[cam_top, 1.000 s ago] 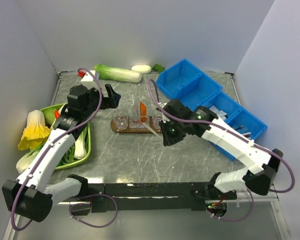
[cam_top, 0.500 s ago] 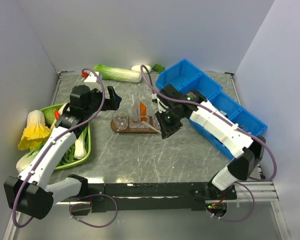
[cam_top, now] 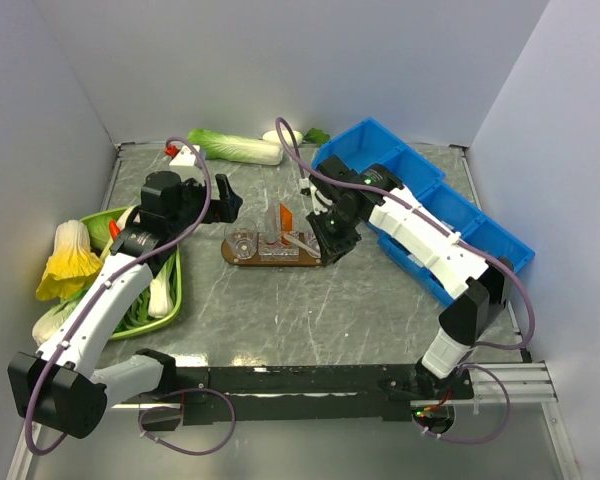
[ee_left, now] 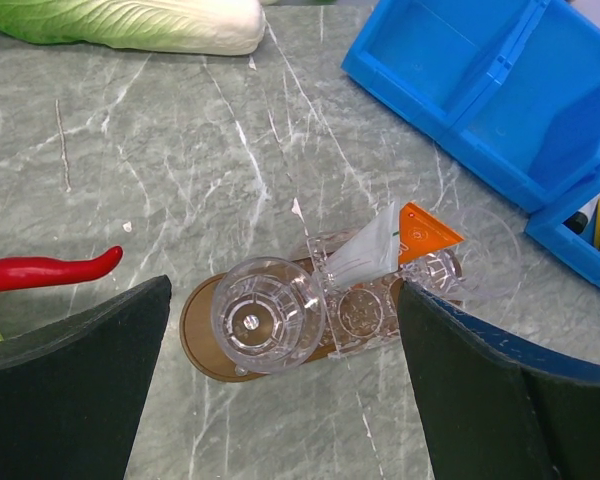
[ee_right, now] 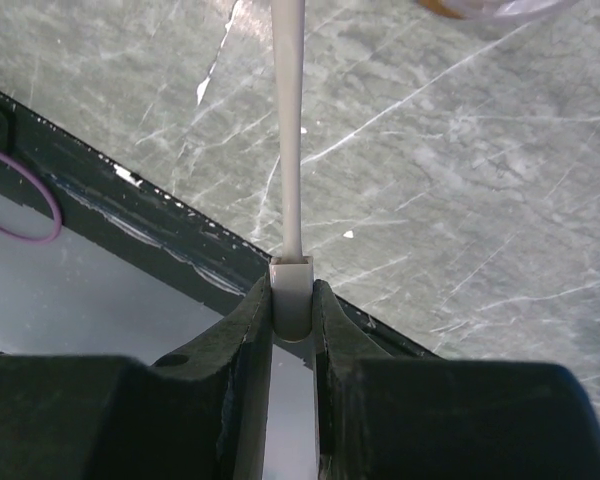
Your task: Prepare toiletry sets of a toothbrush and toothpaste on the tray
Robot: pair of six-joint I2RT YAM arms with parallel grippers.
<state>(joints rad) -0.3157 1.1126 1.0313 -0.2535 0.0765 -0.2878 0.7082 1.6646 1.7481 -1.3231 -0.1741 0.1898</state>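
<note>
Looking down on a grey marble-look bench (cam_top: 280, 310) w/ two white robot arms bolted at its near edge. Nearest, at left, a green curved-rim dish (cam_top: 178, 282) holds leafy veg. Mid-bench, the flat dark-brown wooden oblong tray (cam_top: 242, 258) lies crosswise, carrying clear plastic cups (ee_left: 267, 313) in a row. The small orange toothpaste tube (ee_left: 420, 232) leans in a cup partway along the tray. The right fingers (ee_right: 268, 300) are clenched on the butt of the thin white toothbrush (ee_right: 288, 120), just beside the tray's right end. Its shaft points toward the cups; can't tell whether it touches one. The left fingers (cam_top: 225, 195) hang spread wide, grasping nothing, above & slightly behind the tray's left end. A red chilli (ee_left: 40, 272) lies in the green dish left of the tray. Further back at right sit blue plastic bins (cam_top: 380, 170). A long pale-green cabbage (cam_top: 235, 147) lies by the back wall.
</note>
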